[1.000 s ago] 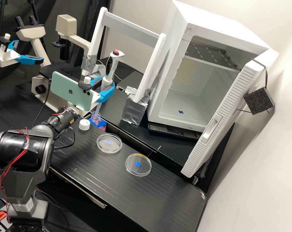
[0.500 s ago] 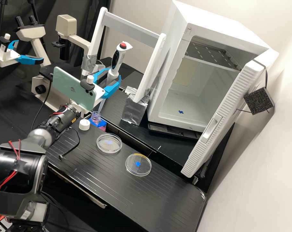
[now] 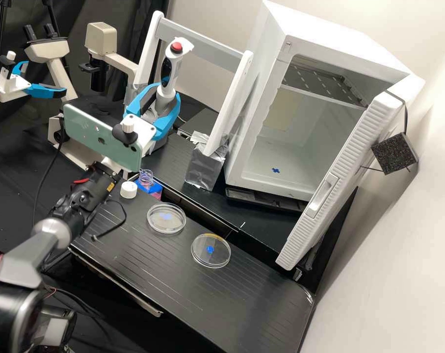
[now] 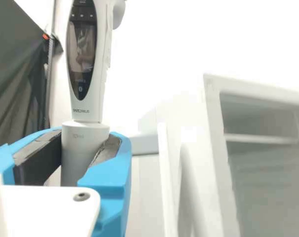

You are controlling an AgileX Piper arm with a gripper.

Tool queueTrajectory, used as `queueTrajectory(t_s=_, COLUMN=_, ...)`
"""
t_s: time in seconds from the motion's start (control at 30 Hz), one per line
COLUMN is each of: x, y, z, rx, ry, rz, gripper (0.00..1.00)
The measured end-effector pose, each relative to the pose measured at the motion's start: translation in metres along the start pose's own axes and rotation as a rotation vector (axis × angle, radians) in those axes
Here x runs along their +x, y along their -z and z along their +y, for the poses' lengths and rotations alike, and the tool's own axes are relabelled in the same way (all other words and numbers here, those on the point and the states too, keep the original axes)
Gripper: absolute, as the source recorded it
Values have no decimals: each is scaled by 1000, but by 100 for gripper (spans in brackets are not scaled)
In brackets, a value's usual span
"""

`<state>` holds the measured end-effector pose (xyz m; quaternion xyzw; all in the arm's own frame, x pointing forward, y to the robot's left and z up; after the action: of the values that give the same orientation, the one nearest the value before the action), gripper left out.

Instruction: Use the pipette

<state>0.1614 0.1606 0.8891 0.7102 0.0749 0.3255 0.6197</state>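
- Cap, left of centre: a low sweep could knock it.
- Open bottle, just right of that: a skewed approach could topple it.
- Gripper, upper left: pinches the pipette around its lower body; weak grip could let it twist.
- Rack, top middle: swinging wide could bump it.

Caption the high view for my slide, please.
Gripper holding a pipette, with an open bottle and two petri dishes nearby.
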Motion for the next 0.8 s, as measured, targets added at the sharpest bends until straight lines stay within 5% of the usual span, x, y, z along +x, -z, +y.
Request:
queueTrajectory(t_s=0.13, x=-14, y=-16, z=17, rx=-44, ry=-12, rz=4, gripper=0)
queueTrajectory(t_s=0.37, x=-41, y=-49, z=39, rx=-19, ry=-26, rz=-99, gripper=0)
queueTrajectory(t_s=0.47, x=-53, y=-57, z=46, rx=-34, ry=-64, rz=-162, gripper=0)
queueTrajectory(t_s=0.8, x=-75, y=-63, z=49, rx=-25, ry=-163, rz=-232, gripper=0)
